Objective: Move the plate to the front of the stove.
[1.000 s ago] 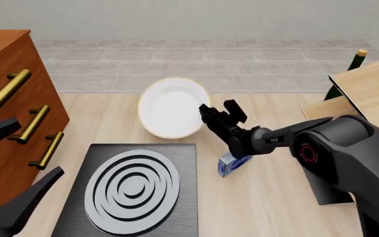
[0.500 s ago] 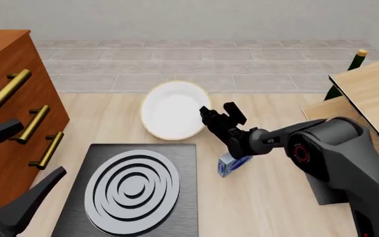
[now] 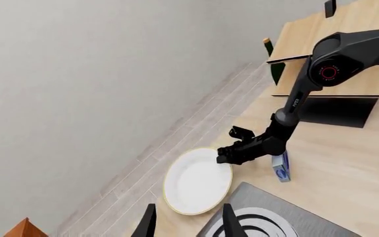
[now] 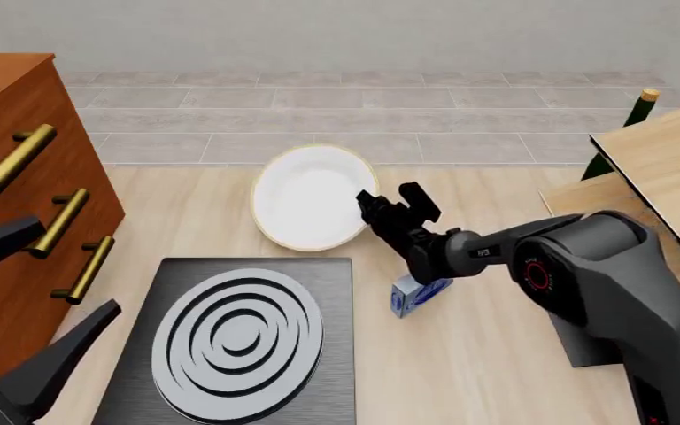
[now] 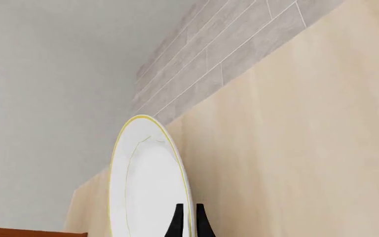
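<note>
The white plate (image 4: 307,195) with a thin gold rim is held tilted up off the wooden table just beyond the stove (image 4: 240,341), a black slab with a grey ringed burner. My right gripper (image 4: 367,205) is at the plate's right edge. In the right wrist view its fingertips (image 5: 178,220) pinch the plate's rim (image 5: 146,173), so my right gripper (image 5: 189,223) is shut on it. In the left wrist view, the plate (image 3: 196,181) is past the stove (image 3: 258,224). My left gripper (image 4: 78,263) hangs open at the near left, holding nothing, well short of the plate.
A brown cabinet (image 4: 15,133) with brass handles stands at the left. A small blue-and-white carton (image 4: 413,297) lies under the right forearm. A raised wooden board (image 4: 665,168), a green bottle (image 4: 623,124) and a dark mat (image 4: 583,345) are at the right.
The plate looks slightly smaller and lower than a second ago, as if brought down a little. The right gripper stays on its rim, and the left gripper has barely shifted.
</note>
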Controlling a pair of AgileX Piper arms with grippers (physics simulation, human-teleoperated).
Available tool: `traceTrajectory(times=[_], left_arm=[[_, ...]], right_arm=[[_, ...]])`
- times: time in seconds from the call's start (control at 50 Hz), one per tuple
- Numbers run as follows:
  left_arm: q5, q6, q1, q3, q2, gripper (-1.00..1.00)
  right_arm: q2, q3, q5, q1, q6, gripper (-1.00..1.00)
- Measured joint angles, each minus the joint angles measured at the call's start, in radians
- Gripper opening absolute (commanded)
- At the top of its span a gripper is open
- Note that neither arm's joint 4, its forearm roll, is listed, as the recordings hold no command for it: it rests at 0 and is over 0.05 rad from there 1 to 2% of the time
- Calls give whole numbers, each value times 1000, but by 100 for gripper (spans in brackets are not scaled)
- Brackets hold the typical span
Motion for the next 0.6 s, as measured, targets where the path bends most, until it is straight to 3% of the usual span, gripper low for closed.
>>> traceTrajectory(times=[0.04,0.06,0.6], left_arm=[[-1,0,0,1,0,100],[-1,0,0,1,0,100],[7,1,5,-2,-13,100]], right_arm=[[0,0,0,0,0,-100],[0,0,0,0,0,100],[-6,-3,19,-8,15,100]])
